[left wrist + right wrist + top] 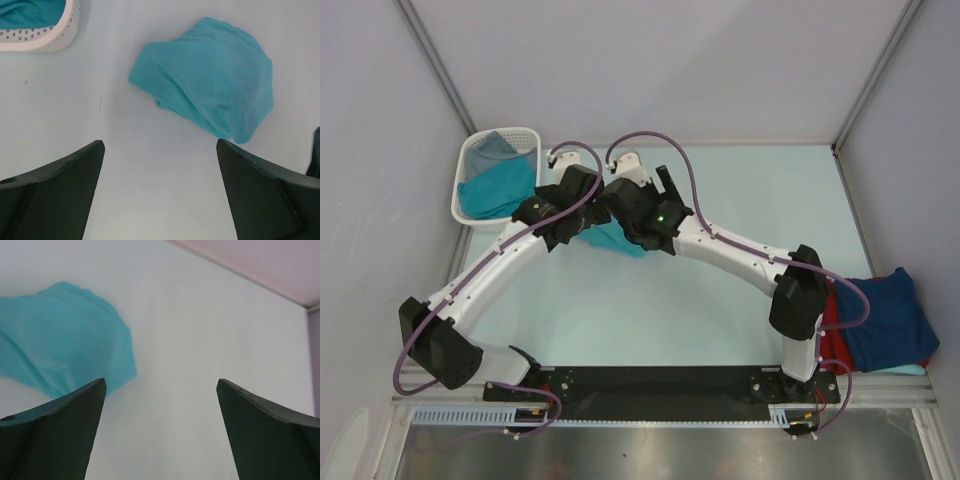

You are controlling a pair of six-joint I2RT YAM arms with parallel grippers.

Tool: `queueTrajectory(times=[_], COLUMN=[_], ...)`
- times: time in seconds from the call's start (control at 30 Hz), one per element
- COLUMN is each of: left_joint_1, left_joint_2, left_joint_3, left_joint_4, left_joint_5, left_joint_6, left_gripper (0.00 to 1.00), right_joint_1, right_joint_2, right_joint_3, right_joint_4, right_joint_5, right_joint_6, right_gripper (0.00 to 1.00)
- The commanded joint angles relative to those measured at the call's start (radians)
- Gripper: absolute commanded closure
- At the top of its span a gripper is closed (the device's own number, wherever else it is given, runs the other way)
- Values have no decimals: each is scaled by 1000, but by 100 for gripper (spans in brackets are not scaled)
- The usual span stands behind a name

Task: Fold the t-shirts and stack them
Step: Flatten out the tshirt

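Observation:
A crumpled teal t-shirt lies on the table between both wrists, largely hidden by them in the top view. It shows in the left wrist view ahead and right of the fingers, and in the right wrist view at the left. My left gripper is open and empty above bare table. My right gripper is open and empty, its left finger next to the shirt's edge. A teal shirt and a grey shirt lie in the basket. Navy and red shirts lie stacked at the right.
The white slotted basket stands at the back left, its corner also in the left wrist view. Enclosure walls and metal posts surround the table. The black mounting rail runs along the near edge.

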Motion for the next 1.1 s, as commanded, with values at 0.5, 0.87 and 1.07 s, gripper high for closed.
queueTrajectory(times=[0.5,0.87,1.07], left_joint_1=[-4,-6,-12], left_joint_2=[-83,-108,-109], left_joint_3=[-40,-85,-82], left_joint_4=[-60,-26,-37], left_joint_5=[-132,-43,-42], left_joint_6=[-39,-25,-21], left_gripper=[1,1,1], right_joint_1=[145,130,124], right_joint_2=[41,78,46], right_joint_3=[-106,-189,-272], right_joint_4=[1719,1712,1715], right_joint_5=[767,760,755], right_joint_6=[-1314,-1335,-1318], right_gripper=[0,0,0])
